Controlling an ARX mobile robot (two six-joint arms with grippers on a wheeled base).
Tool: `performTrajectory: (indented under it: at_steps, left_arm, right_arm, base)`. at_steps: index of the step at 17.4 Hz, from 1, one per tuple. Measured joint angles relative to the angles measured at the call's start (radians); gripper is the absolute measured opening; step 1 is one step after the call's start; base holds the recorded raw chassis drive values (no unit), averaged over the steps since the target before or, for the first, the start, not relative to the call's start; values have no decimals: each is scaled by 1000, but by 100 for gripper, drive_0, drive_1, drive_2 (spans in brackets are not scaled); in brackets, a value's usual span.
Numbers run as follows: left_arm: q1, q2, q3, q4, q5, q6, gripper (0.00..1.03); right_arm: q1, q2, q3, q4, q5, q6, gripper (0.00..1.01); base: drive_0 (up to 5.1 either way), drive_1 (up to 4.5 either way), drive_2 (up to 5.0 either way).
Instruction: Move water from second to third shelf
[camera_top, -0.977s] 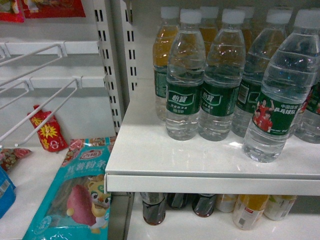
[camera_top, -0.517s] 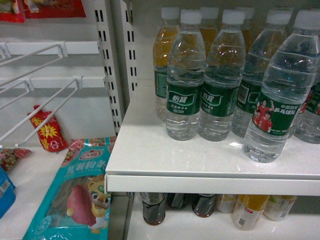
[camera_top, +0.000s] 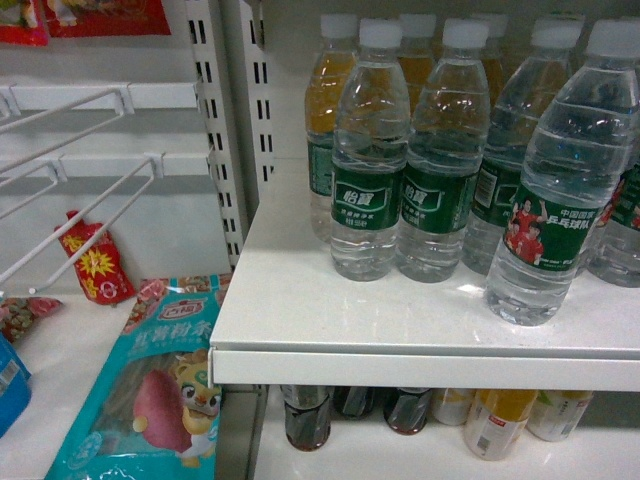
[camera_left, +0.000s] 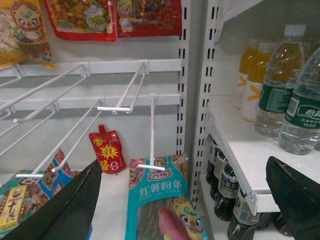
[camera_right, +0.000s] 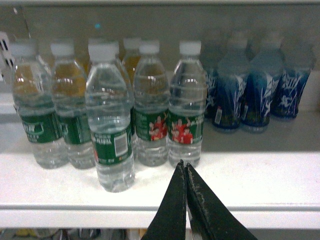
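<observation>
right gripper (camera_right: 185, 167) low in the right wrist view, black fingers pressed together and holding nothing, tips over the front of the white shelf (camera_right: 250, 185). just past them the water bottle (camera_right: 109, 120) stands upright, nearest the shelf edge and ahead of the green-labelled row, with blue-labelled bottles (camera_right: 250, 90) behind to the right. left gripper (camera_left: 190, 200) spread wide and empty, facing the sweet potato noodle packet (camera_left: 162, 200) and red pouch (camera_left: 107, 150).
</observation>
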Motion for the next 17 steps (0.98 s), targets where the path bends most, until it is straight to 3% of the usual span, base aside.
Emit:
performTrajectory:
  at_steps: [9,10,11,16,17]
  left_arm:
    - [0,0,0,0,0,0,98]
    - [0,0,0,0,0,0,98]
    - [0,0,0,0,-1,0,98]
    - [0,0,0,0,0,0,98]
    - [0,0,0,0,0,0,98]
  right_arm:
    - [0,-78,-1,-89,0,0,2]
    - [0,-104,0,-128,0,0,2]
    - [0,-214,0,-278,-1,0,2]
    - [0,-254,0,-274,0,0,2]
    - [0,-254,0,-274,0,-1,12]
  base:
    - [0,0,0]
    - [0,0,0]
    - [0,0,0]
    - [0,0,0]
    - [0,0,0]
